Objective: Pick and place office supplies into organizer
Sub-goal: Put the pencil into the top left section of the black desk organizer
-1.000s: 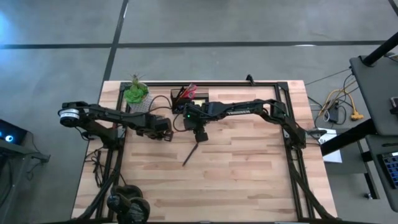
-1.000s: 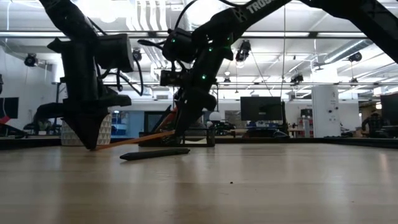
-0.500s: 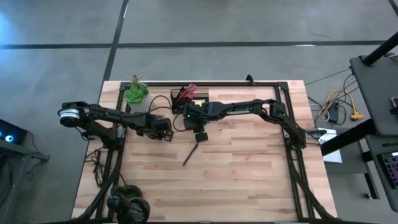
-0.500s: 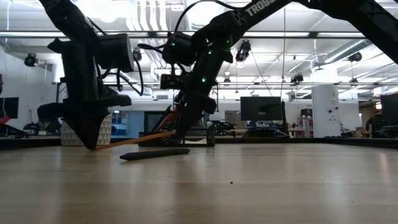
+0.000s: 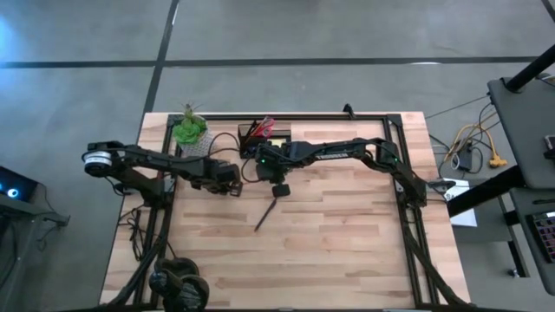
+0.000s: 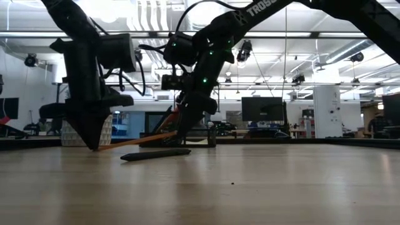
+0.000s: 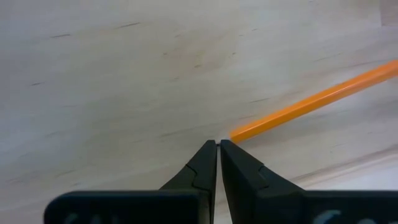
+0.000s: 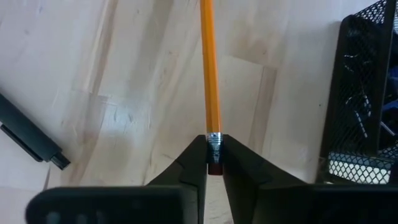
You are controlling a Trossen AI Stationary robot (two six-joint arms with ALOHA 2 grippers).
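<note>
The right gripper (image 8: 213,163) is pinching the eraser end of an orange pencil (image 8: 209,74) held up at a slant, just beside the black organizer (image 8: 367,99). The left gripper (image 7: 218,149) is resting closed and empty at the pencil's other end. Scissors (image 5: 263,126) are already standing in the organizer, but a black pen (image 5: 265,215) is lying nearer on the table, so much seems left.

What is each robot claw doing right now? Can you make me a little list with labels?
right claw: shut on the eraser end of the orange pencil, beside the black mesh organizer
left claw: shut, holding nothing, tips at the pencil's other end
pencil: one end low at the left claw's tips, the other in the right claw
black pen: lying loose on the wooden table, not yet picked up
potted plant: at the table's back edge
</note>
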